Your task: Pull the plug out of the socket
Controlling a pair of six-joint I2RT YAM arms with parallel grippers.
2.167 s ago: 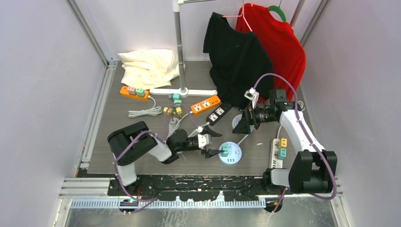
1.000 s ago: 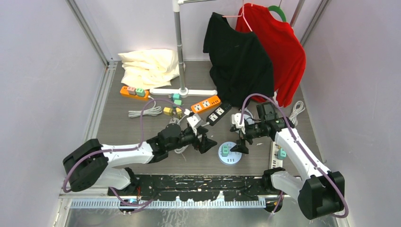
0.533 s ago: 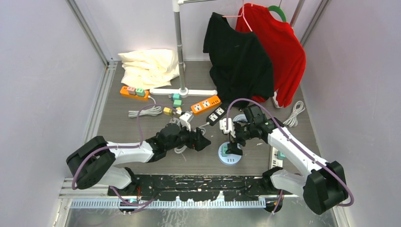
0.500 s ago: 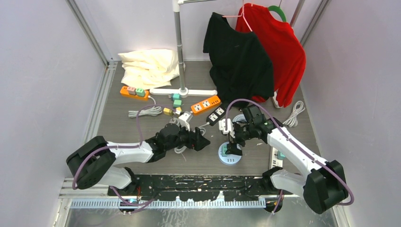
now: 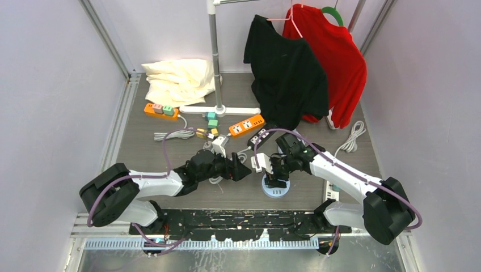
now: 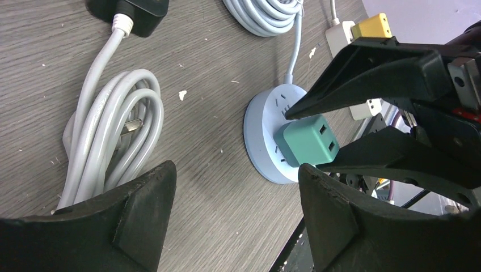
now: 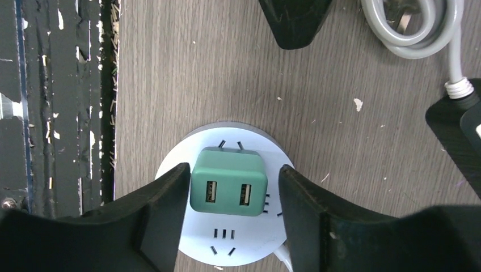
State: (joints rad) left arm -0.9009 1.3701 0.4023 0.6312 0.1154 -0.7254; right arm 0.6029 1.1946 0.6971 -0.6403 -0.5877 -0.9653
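A green USB plug (image 7: 228,181) sits plugged upright in the round white socket (image 7: 227,245) on the wooden table. My right gripper (image 7: 233,171) comes down from above, its jaws standing on both sides of the plug. One finger (image 7: 164,209) lies against the plug's side, and a narrow gap shows at the other finger (image 7: 317,215). In the top view this gripper (image 5: 272,180) covers the plug over the socket (image 5: 277,191). My left gripper (image 6: 233,170) hangs open and empty just left of the socket (image 6: 260,133), facing the plug (image 6: 309,141).
A coiled grey cable (image 6: 113,130) lies beside the left gripper. A black power strip (image 5: 262,136) and an orange one (image 5: 247,124) lie behind the socket. A white strip carries a yellow plug (image 6: 371,25) at right. The table's front rail (image 7: 57,113) runs close by.
My right gripper has swung left and down onto the socket, and its jaws have narrowed around the plug. The left gripper has drawn back a little to the left.
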